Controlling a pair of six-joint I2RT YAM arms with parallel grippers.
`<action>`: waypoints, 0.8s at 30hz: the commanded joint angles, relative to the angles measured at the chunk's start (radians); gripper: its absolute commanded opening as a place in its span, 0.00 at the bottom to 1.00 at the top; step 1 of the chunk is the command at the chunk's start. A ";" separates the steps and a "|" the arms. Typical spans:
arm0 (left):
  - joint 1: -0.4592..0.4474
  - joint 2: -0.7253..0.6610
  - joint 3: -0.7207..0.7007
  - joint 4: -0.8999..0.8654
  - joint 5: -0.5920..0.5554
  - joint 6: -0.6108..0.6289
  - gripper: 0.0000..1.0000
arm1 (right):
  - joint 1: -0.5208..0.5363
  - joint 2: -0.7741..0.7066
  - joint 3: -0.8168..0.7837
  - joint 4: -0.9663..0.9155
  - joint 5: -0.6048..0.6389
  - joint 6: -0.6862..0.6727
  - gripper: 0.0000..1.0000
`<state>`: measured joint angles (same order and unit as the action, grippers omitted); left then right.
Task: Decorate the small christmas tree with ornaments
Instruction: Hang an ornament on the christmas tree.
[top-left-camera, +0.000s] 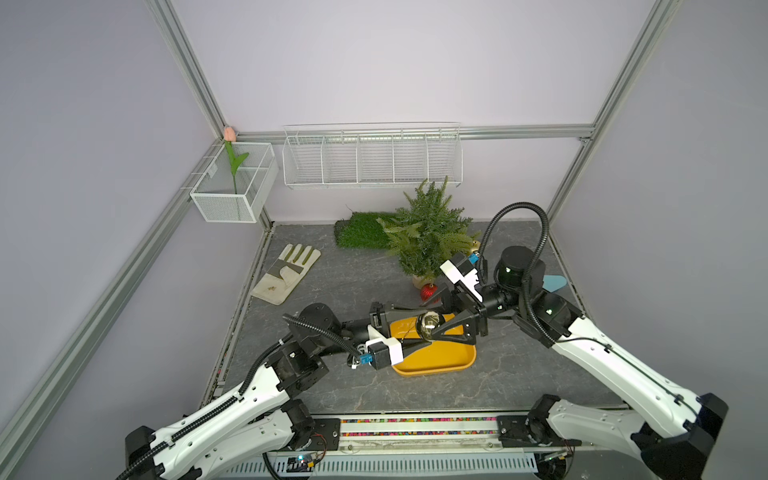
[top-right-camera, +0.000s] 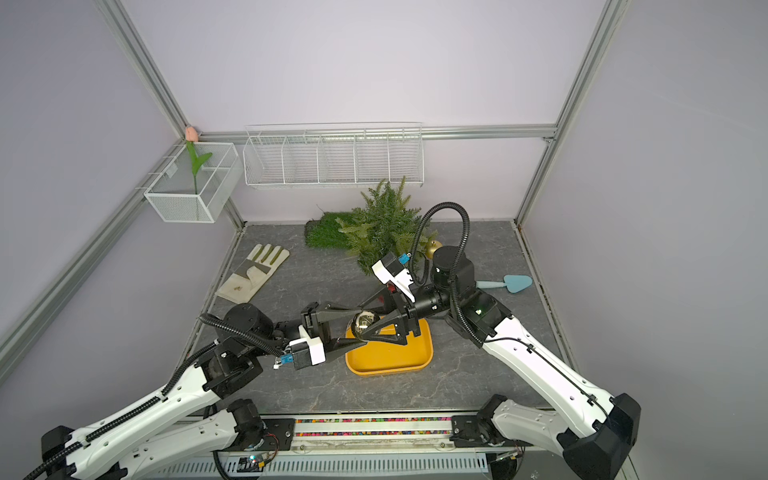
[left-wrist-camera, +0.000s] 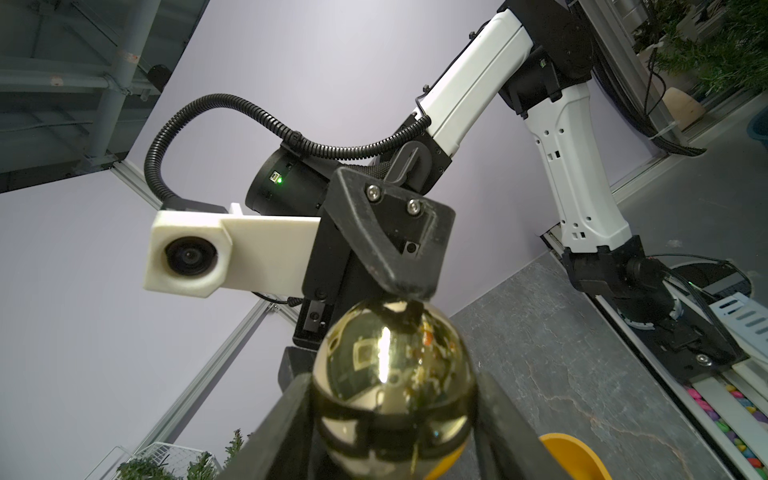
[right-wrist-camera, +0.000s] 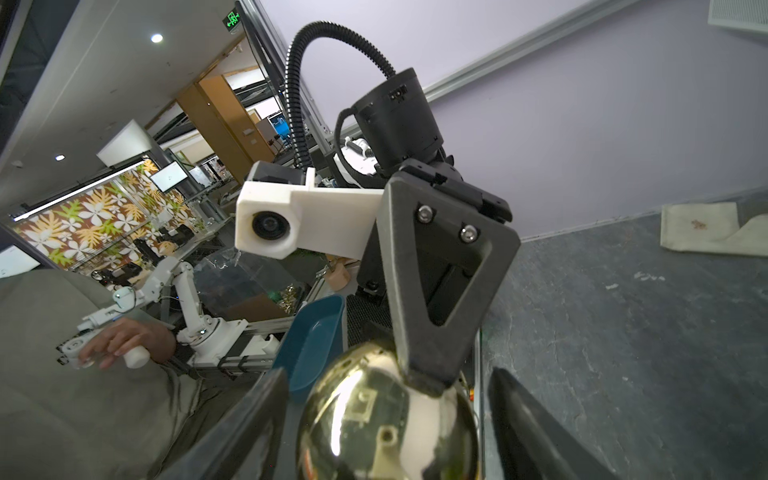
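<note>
So here's me right now: left arm (top-left-camera: 232, 415) and right arm (top-left-camera: 615, 365) both stretch in toward the middle from opposite sides, and the two grippers meet nose to nose, lying roughly level. My left gripper (left-wrist-camera: 390, 415) has its fingers (left-wrist-camera: 282, 424) pressed against both sides of the shiny bauble (left-wrist-camera: 390, 374), so that one's got it. My right gripper (right-wrist-camera: 386, 415) is spread wide, its fingers (right-wrist-camera: 249, 415) standing clear of the ball on either side.
</note>
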<state>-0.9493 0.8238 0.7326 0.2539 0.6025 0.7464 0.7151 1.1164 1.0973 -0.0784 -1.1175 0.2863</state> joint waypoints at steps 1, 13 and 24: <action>-0.005 -0.009 0.007 -0.025 -0.034 0.028 0.55 | 0.002 -0.034 0.012 -0.114 0.077 -0.062 0.89; -0.005 -0.009 0.040 -0.226 -0.275 0.051 0.55 | 0.033 -0.119 0.050 -0.365 0.642 -0.108 0.91; -0.005 0.049 0.086 -0.353 -0.448 0.043 0.54 | 0.179 -0.023 0.119 -0.471 0.993 -0.017 0.95</action>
<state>-0.9493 0.8654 0.7765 -0.0494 0.2096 0.7753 0.8780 1.0683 1.1995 -0.5213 -0.2230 0.2295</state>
